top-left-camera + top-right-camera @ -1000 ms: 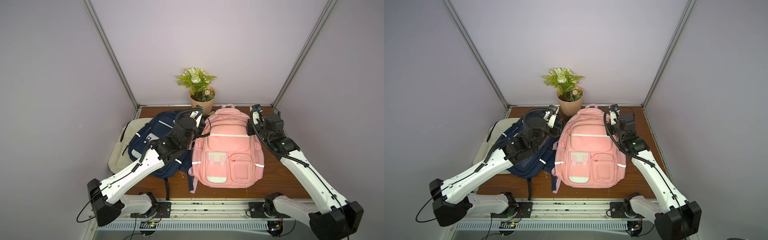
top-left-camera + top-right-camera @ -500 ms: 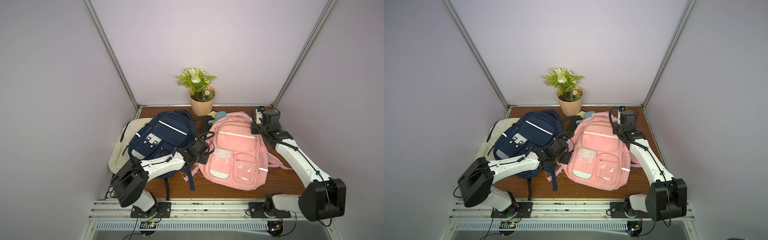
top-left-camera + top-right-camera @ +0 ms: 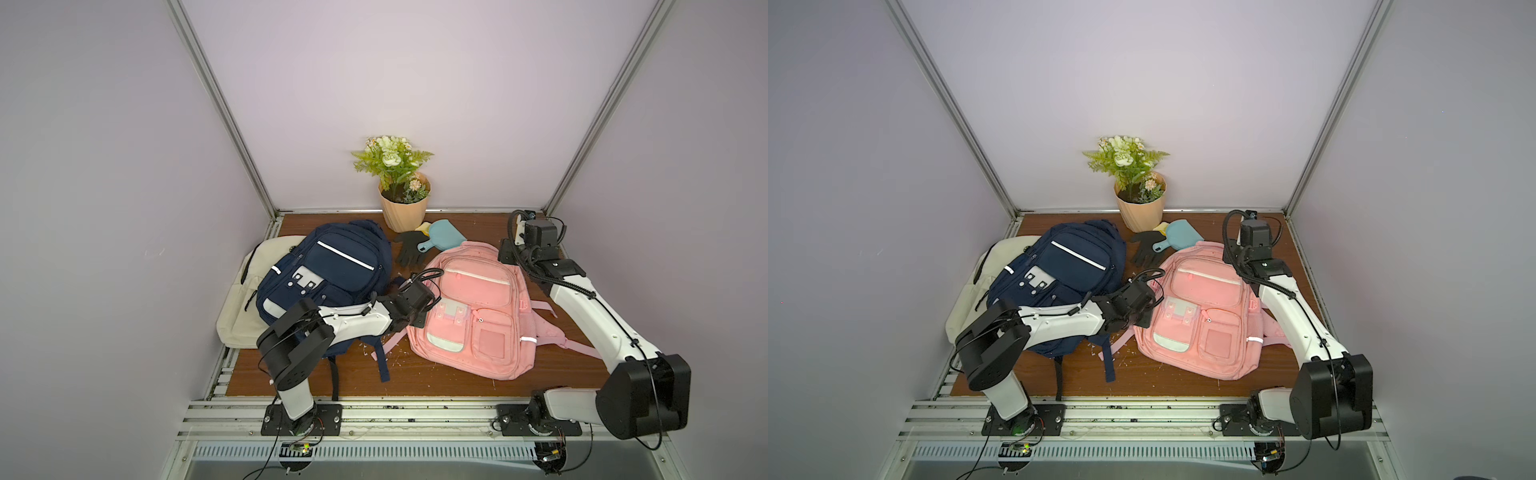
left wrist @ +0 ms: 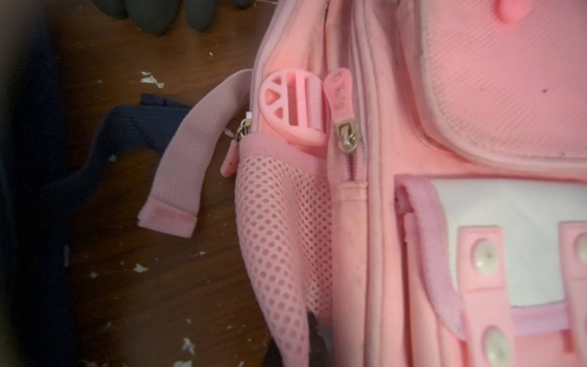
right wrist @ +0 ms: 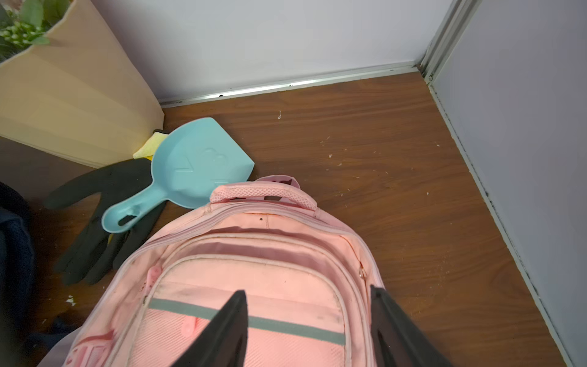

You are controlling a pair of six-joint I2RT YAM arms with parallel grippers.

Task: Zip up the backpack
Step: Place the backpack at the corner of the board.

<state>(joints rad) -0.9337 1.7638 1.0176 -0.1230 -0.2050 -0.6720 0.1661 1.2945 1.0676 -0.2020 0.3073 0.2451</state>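
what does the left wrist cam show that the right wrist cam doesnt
Left wrist only: a metal zipper slider on the side seam, the mesh side pocket, a round buckle and a loose strap end. Right wrist only: the carry handle, blue scoop, plant pot and the open right pincer. Both: the pink backpack, black glove and wooden table.

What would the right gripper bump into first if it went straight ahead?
Probably the pink backpack: the right gripper aims at its top, just short of the carry handle. Depth is hard to judge.
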